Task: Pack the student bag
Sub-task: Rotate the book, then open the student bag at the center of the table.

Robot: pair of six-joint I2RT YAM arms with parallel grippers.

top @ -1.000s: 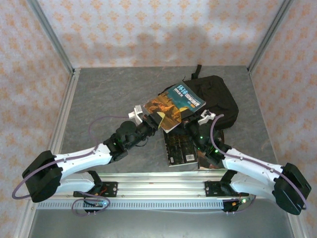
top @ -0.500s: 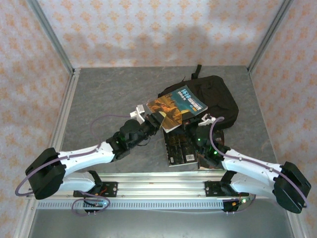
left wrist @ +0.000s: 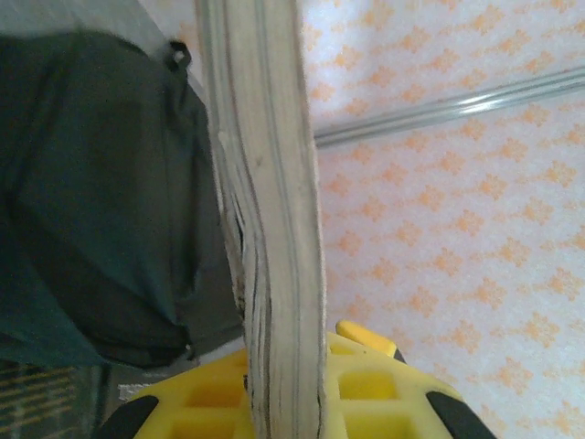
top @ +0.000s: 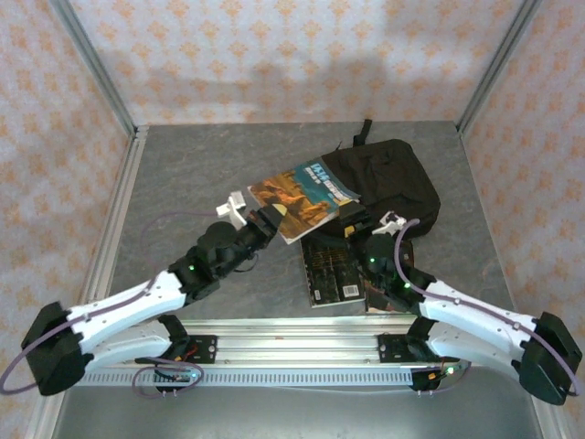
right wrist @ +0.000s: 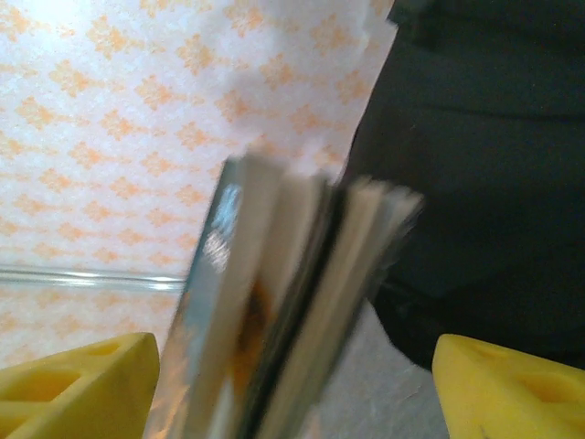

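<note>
- The student bag (top: pixel 398 178) lies flat on the table (top: pixel 201 165), just beyond the right claw (top: pixel 355 222) and farther out to the right of the left claw (top: pixel 263 218).
- Its black fabric looks soft and slack. I judge it will sag and bunch when tugged, and its mouth will not stand open unaided.
- It is probably light and hard to damage, but floppy. Pinching a flat panel would only gather cloth.
- The firmer places to take hold look like the top loop (top: pixel 365 131) on the side away from both claws, or the seamed rim of an opening. No opening is clear from here.
- The paperback book (top: pixel 297 187) is raised and tilted, its far end over the bag's edge nearest the claws.
- The left claw is clamped on the book's left edge. Seen from the left wrist, the pages bow slightly, so the book flexes a little.
- The right claw's fingers are spread wide with the book's edge between them. The view is blurred, so contact is unclear.
- A dark book (top: pixel 334 270) lies flat on the table below, between the claws.
</note>
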